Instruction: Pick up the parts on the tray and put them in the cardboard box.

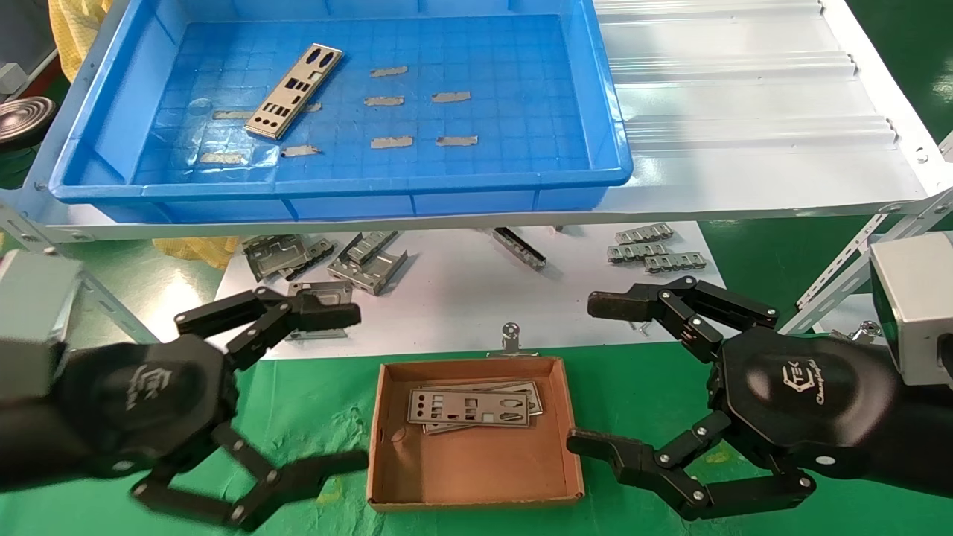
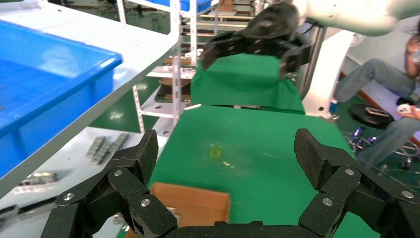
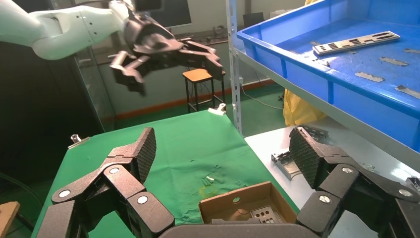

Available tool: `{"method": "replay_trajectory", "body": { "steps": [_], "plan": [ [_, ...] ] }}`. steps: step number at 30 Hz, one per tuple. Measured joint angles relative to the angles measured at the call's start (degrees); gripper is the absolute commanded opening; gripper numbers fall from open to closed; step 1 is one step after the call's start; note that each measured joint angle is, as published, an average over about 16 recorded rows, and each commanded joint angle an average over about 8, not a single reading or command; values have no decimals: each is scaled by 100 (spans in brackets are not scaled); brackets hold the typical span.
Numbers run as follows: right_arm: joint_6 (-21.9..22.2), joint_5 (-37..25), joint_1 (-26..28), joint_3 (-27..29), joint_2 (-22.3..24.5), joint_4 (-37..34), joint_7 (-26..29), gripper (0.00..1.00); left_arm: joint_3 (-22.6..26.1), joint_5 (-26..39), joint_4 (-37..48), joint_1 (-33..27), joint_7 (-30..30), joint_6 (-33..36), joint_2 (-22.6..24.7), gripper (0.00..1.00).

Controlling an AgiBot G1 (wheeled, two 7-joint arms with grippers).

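Silver part [image 1: 295, 91]: one, tray [image 1: 610, 141] ten o'clock. Cardboard box [image 1: 476, 476]: stacked parts [image 1: 473, 406]. Left end effector [image 1: 356, 387] and right end effector [image 1: 582, 374]: spread, flanking box.

The tray [image 1: 610, 141] in the upper part of the head view is showing as glossy blue plastic with a gridded floor, and the part [image 1: 295, 91] lying in it is gleaming as thin, punched silver metal beside dull grey tape strips [image 1: 389, 71]. The cardboard box [image 1: 476, 476] at lower centre is looking like matt brown card with rough-cut edges, its plates [image 1: 470, 406] shining a muted silver, and it is sitting on slightly creased green cloth [image 1: 327, 402]. Both the left gripper [image 1: 354, 387] and right gripper [image 1: 592, 376] are showing matt black plastic links with bright metal rivets and textured pads [image 3: 146, 148], while the shelf [image 1: 744, 112] at upper right is appearing as smooth, ribbed, white-painted metal.
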Motion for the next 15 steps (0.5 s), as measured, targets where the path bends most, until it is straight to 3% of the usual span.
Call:
{"method": "replay_trajectory", "body": {
  "steps": [15],
  "plan": [
    [2, 1, -1, 1, 1, -1, 0, 100, -205, -223, -564, 273, -273, -2, -306, 100]
  ]
}}
